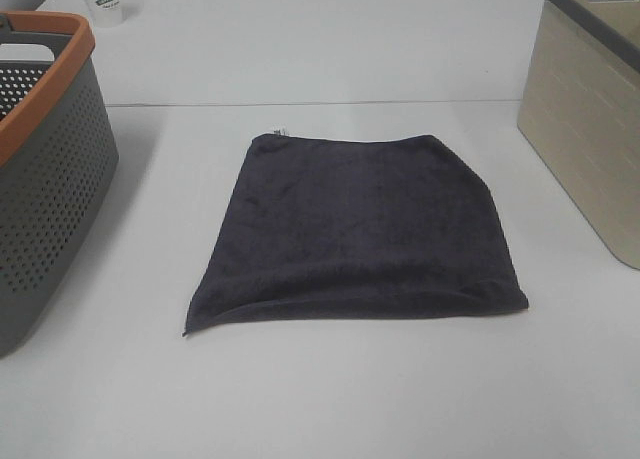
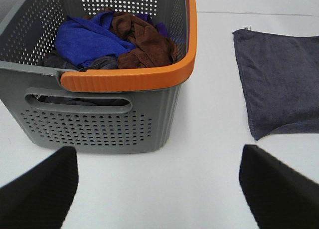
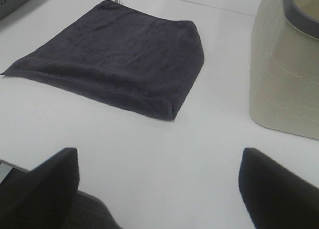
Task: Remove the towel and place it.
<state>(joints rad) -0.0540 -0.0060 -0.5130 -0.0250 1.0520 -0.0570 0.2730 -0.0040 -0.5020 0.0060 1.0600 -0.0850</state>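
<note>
The dark charcoal-grey towel (image 1: pixel 360 229) lies flat and roughly square on the white table, between the two baskets, with a small white tag (image 1: pixel 278 132) at its far left corner. It also shows in the left wrist view (image 2: pixel 281 82) and in the right wrist view (image 3: pixel 119 54). Neither arm shows in the exterior high view. My left gripper (image 2: pixel 158 199) is open and empty, held back above the table in front of the grey basket. My right gripper (image 3: pixel 158 199) is open and empty, short of the towel's near right corner.
A grey perforated basket with an orange rim (image 1: pixel 45 89) stands at the left and holds blue (image 2: pixel 84 39) and brown (image 2: pixel 144 42) cloths. A beige basket with a grey rim (image 1: pixel 590 129) stands at the right. A white cup (image 1: pixel 105 1) stands at the far left.
</note>
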